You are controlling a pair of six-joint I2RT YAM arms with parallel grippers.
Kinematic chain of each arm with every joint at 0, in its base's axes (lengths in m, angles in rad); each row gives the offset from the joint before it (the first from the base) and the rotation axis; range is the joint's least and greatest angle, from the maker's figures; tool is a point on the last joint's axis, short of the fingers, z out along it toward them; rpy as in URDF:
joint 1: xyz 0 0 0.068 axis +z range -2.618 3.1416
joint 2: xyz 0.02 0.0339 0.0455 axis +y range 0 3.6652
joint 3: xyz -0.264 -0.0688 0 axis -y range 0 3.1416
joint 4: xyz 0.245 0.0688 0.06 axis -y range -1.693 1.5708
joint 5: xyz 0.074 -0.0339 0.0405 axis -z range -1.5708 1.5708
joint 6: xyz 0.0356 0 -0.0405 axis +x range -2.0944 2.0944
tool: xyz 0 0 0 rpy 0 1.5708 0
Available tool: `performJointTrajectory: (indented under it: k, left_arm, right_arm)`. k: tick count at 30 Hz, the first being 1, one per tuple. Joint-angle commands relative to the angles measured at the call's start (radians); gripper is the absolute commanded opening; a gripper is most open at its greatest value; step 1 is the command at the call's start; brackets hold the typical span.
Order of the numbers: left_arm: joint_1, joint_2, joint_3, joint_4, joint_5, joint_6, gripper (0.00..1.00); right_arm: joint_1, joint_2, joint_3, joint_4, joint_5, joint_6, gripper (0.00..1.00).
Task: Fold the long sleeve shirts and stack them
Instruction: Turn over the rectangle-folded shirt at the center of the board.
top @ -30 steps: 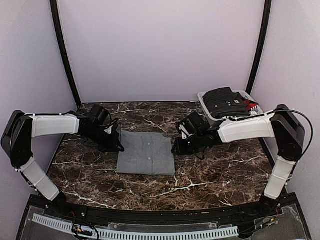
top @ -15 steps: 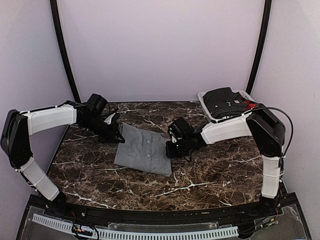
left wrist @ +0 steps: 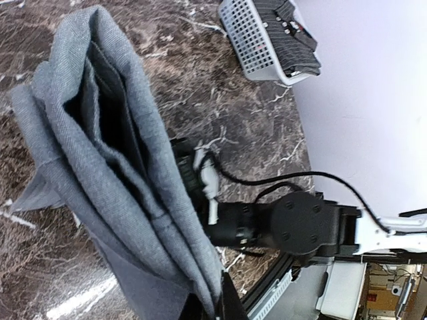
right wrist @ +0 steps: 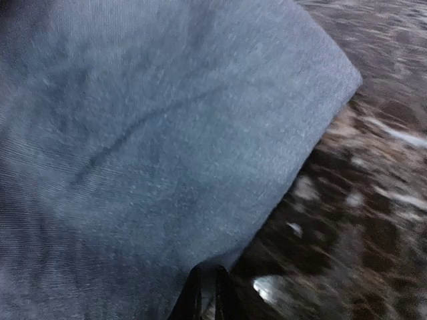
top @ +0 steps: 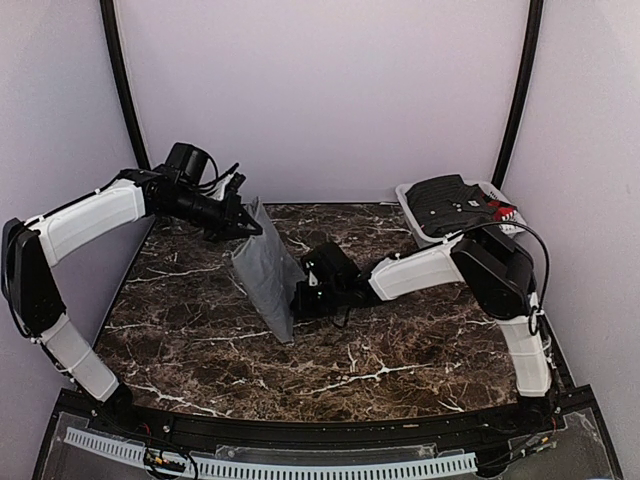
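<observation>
A folded mid-grey shirt (top: 265,270) stands nearly on edge, tilted up from the marble table (top: 420,340). My left gripper (top: 243,228) is shut on its raised upper edge, well above the table. In the left wrist view the shirt's layered folds (left wrist: 100,133) hang from my closed left gripper (left wrist: 213,300). My right gripper (top: 297,300) is low by the table, shut on the shirt's lower right edge. In the right wrist view the grey cloth (right wrist: 153,133) fills the frame above my closed right gripper (right wrist: 208,293). A dark shirt (top: 450,200) lies in the basket.
A white mesh basket (top: 412,222) sits at the back right corner and also shows in the left wrist view (left wrist: 250,40). Purple walls and black posts (top: 125,100) enclose the table. The right arm (left wrist: 300,227) reaches across the middle.
The shirt lay flat in the table's middle; my left gripper has risen and swung back with its edge, and the right gripper has slid left, tipping the shirt nearly upright.
</observation>
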Motion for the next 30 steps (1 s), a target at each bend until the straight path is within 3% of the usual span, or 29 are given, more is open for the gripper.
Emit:
performJointTrajectory:
  k: [1, 6, 12, 23, 30]
  left_arm:
    - [-0.006, 0.017, 0.039, 0.149, 0.106, -0.090, 0.00]
    - [-0.053, 0.070, 0.000, 0.269, 0.139, -0.145, 0.00]
    - [-0.068, 0.108, -0.084, 0.361, 0.165, -0.174, 0.00]
    - [-0.066, 0.126, -0.090, 0.354, 0.161, -0.146, 0.00]
    - [-0.088, 0.147, -0.098, 0.372, 0.152, -0.146, 0.00]
  right_arm:
    - [0.011, 0.121, 0.117, 0.272, -0.138, 0.092, 0.09]
    - [0.012, 0.293, 0.286, 0.453, -0.287, 0.213, 0.15]
    - [0.002, 0.320, 0.302, 0.494, -0.331, 0.237, 0.22]
    - [-0.063, 0.080, -0.058, 0.543, -0.268, 0.220, 0.30]
    - [-0.115, -0.173, -0.279, 0.432, -0.199, 0.141, 0.39]
